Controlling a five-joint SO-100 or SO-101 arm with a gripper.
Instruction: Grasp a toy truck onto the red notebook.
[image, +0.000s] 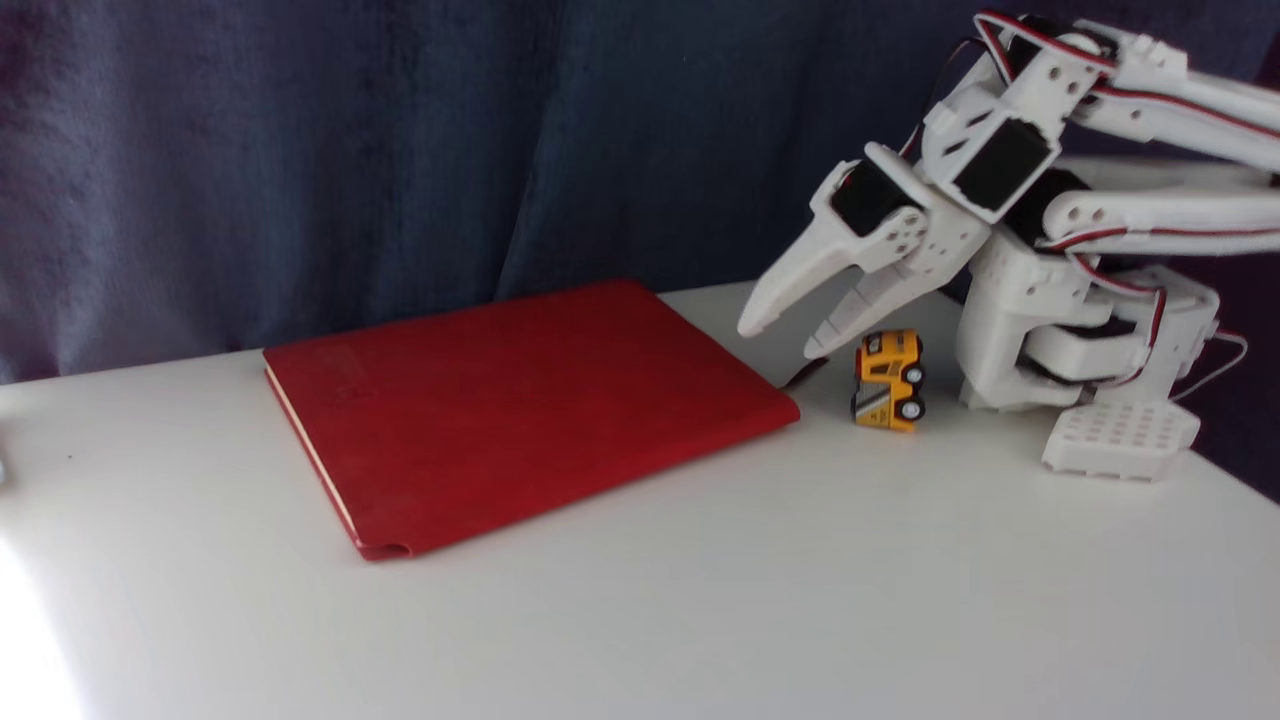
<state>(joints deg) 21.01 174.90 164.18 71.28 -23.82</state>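
Where the smooth white counter (700, 600) meets the soft blue drape (300, 150), your flat rectangular red notebook (520, 410) lies closed, its cover matte, cream page edges showing at its left. Your white plastic arm (1010, 170) angles down at right, tapered fingers (782, 336) parted and holding nothing. Just below them, beside the notebook's right corner, the stubby yellow toy truck (888, 380) rests tipped on the counter.
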